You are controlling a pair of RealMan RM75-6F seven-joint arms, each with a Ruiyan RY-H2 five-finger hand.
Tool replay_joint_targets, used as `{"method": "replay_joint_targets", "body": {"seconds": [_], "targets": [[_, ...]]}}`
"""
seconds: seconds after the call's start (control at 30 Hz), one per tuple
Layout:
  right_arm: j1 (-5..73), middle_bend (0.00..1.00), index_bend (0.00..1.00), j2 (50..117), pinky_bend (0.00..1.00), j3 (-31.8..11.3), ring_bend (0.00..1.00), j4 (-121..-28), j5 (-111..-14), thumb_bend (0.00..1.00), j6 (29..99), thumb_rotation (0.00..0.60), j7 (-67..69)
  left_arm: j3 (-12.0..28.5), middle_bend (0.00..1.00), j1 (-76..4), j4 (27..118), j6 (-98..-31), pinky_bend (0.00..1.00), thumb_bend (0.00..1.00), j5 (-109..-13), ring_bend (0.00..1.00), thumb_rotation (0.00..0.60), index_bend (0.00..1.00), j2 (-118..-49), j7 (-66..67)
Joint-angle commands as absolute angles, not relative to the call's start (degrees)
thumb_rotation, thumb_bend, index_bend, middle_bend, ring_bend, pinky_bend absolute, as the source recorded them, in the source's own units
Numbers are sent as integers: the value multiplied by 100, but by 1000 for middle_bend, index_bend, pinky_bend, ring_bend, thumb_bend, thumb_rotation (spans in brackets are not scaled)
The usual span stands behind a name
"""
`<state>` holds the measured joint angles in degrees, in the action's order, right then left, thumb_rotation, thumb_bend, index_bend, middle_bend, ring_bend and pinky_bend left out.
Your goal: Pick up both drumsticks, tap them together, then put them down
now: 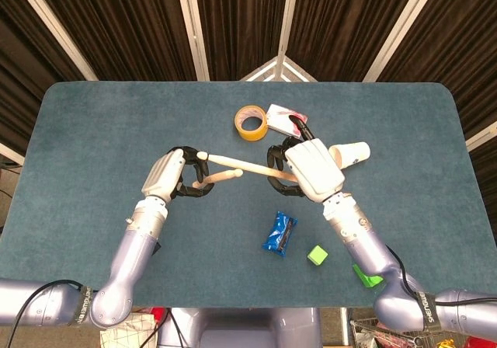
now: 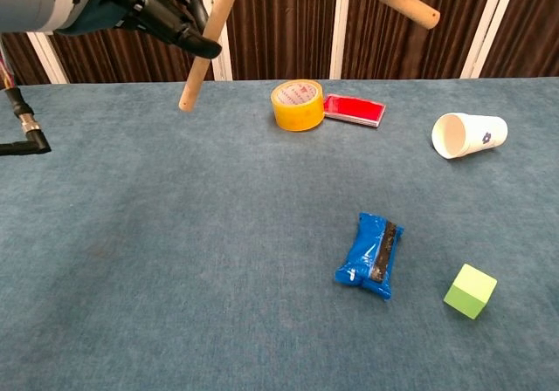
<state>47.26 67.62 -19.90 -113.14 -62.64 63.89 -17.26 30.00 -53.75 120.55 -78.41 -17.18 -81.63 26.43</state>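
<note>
Gripping drumsticks: left hand (image 1: 165, 176) stick (image 1: 219, 177) tip right; right hand (image 1: 312, 168) stick (image 1: 239, 163) tip left, crossing.

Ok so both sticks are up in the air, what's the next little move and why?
Probably bring the two a touch closer so they tap. From the head view, the left hand holds its drumstick with the tip just under the right hand's drumstick, nearly crossing; whether they already touch I can't tell.
</note>
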Motion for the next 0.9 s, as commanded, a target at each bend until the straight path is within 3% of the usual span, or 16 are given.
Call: {"method": "replay_joint_targets", "body": {"seconds": [0.03, 0.9], "targets": [[4747, 644, 707, 6759, 4, -1985, 436, -11353, -6232, 486, 6389, 600, -1794, 3039, 631, -5438, 12090, -7905, 114, 387, -1662, 195, 600, 613, -8216, 2664], [4753, 645, 707, 6715, 4, -1897, 436, -11537, -6172, 490, 6445, 600, -1996, 3158, 632, -5733, 12099, -8292, 114, 387, -1475, 195, 600, 613, -8551, 2746]]}}
